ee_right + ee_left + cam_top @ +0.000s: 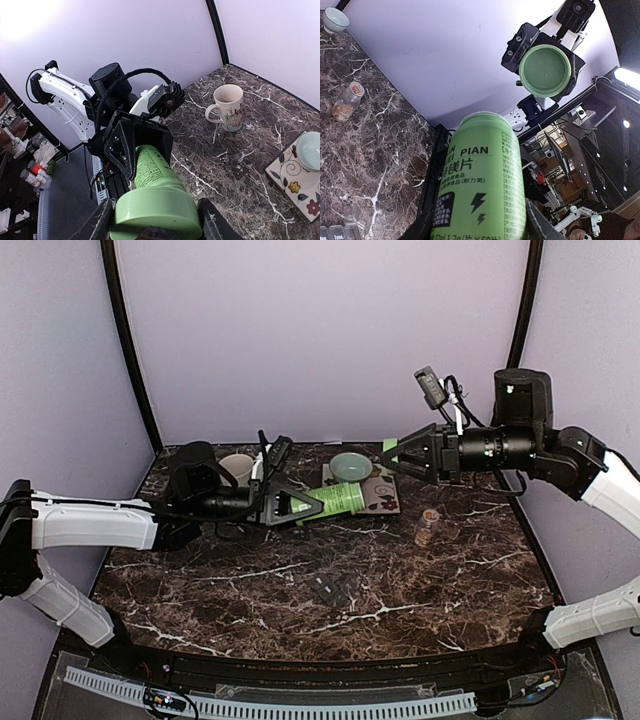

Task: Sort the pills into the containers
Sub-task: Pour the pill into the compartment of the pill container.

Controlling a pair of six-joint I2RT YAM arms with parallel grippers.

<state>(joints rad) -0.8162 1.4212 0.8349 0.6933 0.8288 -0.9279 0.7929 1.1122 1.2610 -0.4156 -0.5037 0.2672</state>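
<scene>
My left gripper (305, 504) is shut on a green bottle (338, 500) and holds it level above the table; in the left wrist view the bottle (482, 175) fills the space between the jaws. My right gripper (393, 455) is shut on the bottle's green cap (545, 70), held a little apart from the bottle's mouth; the cap also shows in the right wrist view (155, 207). The dark grey three-compartment container strip (330, 587) lies lids shut at mid table. A small clear jar (427, 528) holds tan-brown pills; no loose pills show.
A cream mug (237, 468) stands at the back left. A pale green bowl (352, 467) sits on a floral tile (382, 495) at the back middle, under the two grippers. The jar stands right of centre.
</scene>
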